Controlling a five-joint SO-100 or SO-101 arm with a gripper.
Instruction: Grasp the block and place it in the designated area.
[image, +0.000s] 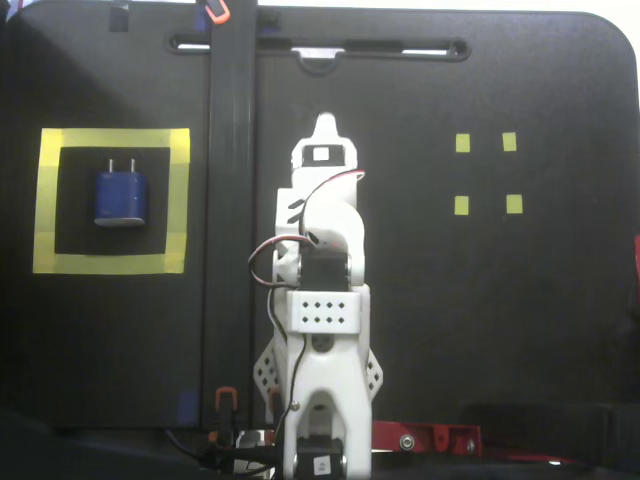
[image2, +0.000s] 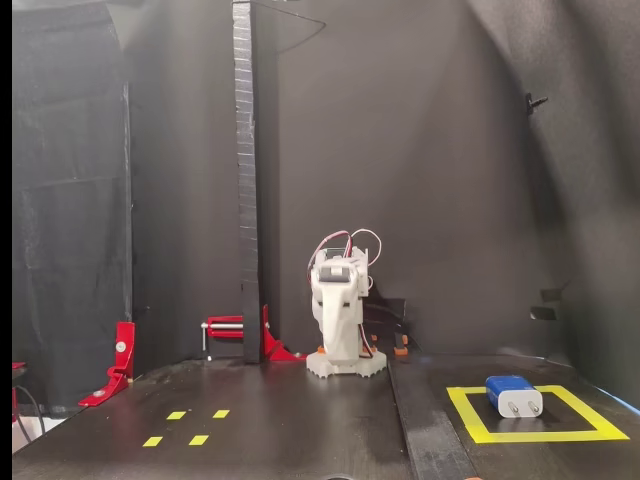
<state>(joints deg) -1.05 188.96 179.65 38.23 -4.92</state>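
Observation:
The dark blue block (image: 121, 196) lies flat inside the designated area (image: 180, 200), a square with a wide yellow tape border, on the left of the top-down fixed view; its two prongs point to the far edge. From the front fixed view the block (image2: 513, 394) rests in the yellow square (image2: 470, 418) at the right, prongs facing the camera. My white arm (image2: 338, 300) is folded low over its base at the table's middle. The gripper (image: 325, 124) points away from the base, fingers together, holding nothing and well apart from the block.
A black rail lies between the arm and the yellow square, and a tall upright post stands on the arm's other side. Small yellow tape squares (image: 462, 143) mark the other side. Red clamps (image2: 120, 355) sit at the table's edge.

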